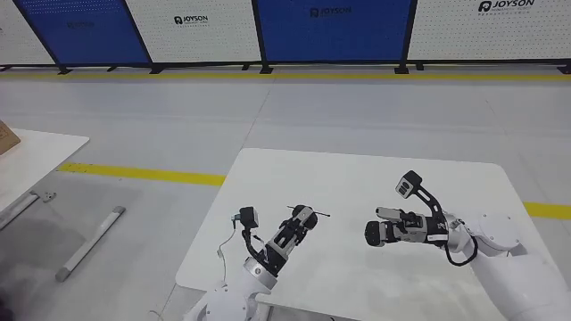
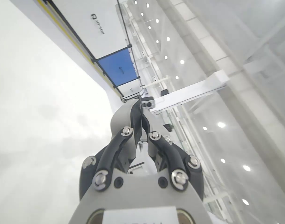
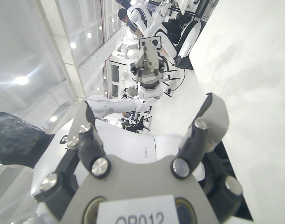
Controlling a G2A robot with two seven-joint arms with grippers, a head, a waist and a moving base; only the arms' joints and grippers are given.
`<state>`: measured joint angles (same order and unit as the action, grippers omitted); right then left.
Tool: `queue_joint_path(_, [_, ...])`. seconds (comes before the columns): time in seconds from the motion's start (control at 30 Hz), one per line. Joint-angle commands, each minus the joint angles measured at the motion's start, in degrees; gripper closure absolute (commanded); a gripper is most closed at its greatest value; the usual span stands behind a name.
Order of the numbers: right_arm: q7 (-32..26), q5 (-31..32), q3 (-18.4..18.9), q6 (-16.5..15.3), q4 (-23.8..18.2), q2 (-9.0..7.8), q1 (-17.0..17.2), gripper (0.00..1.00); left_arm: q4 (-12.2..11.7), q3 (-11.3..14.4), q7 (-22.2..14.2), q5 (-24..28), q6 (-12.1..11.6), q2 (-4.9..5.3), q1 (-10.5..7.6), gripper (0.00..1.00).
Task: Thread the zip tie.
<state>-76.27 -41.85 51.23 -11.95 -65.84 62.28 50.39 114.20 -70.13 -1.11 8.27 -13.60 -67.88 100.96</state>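
Top view: left gripper [image 1: 303, 218] clenched on the zip tie [image 1: 323, 214], strap held crosswise over the table [image 1: 357, 169] — right gripper [image 1: 368, 233] released, fingers spread wide, near but apart.

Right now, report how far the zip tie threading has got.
Done: the left gripper is shut on the zip tie, held over the table. In hand: the right gripper is open, facing it, apart. Left: grasping the free end and threading; no loop shows.

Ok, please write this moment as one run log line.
left gripper: shut on zip tie | right gripper: open, empty, apart from it | both over table | threading: not yet done
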Motion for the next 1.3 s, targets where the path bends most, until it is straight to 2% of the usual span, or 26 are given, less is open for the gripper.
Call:
queue_joint_path(0.0, [0.0, 0.0, 0.0, 0.0, 0.0, 0.00, 0.0, 0.00, 2.3, -1.7, -2.6, 3.8, -1.8, 0.29, 1.95, 1.00])
queue_joint_path(0.07, [0.0, 0.0, 0.0, 0.0, 0.0, 0.00, 0.0, 0.00, 3.9, -3.6, -6.2, 7.7, -3.9, 0.63, 3.79, 1.00])
queue_joint_path(0.17, [0.0, 0.0, 0.0, 0.0, 0.0, 0.00, 0.0, 0.00, 4.8, -6.4, -12.2, 12.4, -4.1, 1.18, 5.47, 1.00])
queue_joint_path(0.2, [0.0, 0.0, 0.0, 0.0, 0.0, 0.00, 0.0, 0.00, 4.9, -7.2, -13.1, 13.0, -4.0, 1.30, 5.83, 1.00])
queue_joint_path(0.23, [0.0, 0.0, 0.0, 0.0, 0.0, 0.00, 0.0, 0.00, 4.8, -7.9, -13.3, 12.9, -3.6, 1.39, 6.13, 1.00])
queue_joint_path(0.5, [0.0, 0.0, 0.0, 0.0, 0.0, 0.00, 0.0, 0.00, 4.8, -7.9, -13.3, 12.9, -3.6, 1.39, 6.13, 1.00])
queue_joint_path(0.57, [0.0, 0.0, 0.0, 0.0, 0.0, 0.00, 0.0, 0.00, 5.2, -7.4, -13.5, 14.3, -3.8, 1.30, 5.48, 1.00])
queue_joint_path(0.63, [0.0, 0.0, 0.0, 0.0, 0.0, 0.00, 0.0, 0.00, 5.7, -7.5, -14.5, 17.2, -5.7, 1.24, 5.46, 1.00])
queue_joint_path(0.73, [0.0, 0.0, 0.0, 0.0, 0.0, 0.00, 0.0, 0.00, 7.1, -9.1, -14.9, 19.7, -5.9, 1.12, 5.80, 1.00])
queue_joint_path(1.07, [0.0, 0.0, 0.0, 0.0, 0.0, 0.00, 0.0, 0.00, 7.0, -9.5, -15.9, 20.1, -5.9, 1.04, 6.30, 1.00])
queue_joint_path(1.27, [0.0, 0.0, 0.0, 0.0, 0.0, 0.00, 0.0, 0.00, 4.2, -7.1, -15.0, 15.2, -1.9, 0.92, 3.78, 1.00])
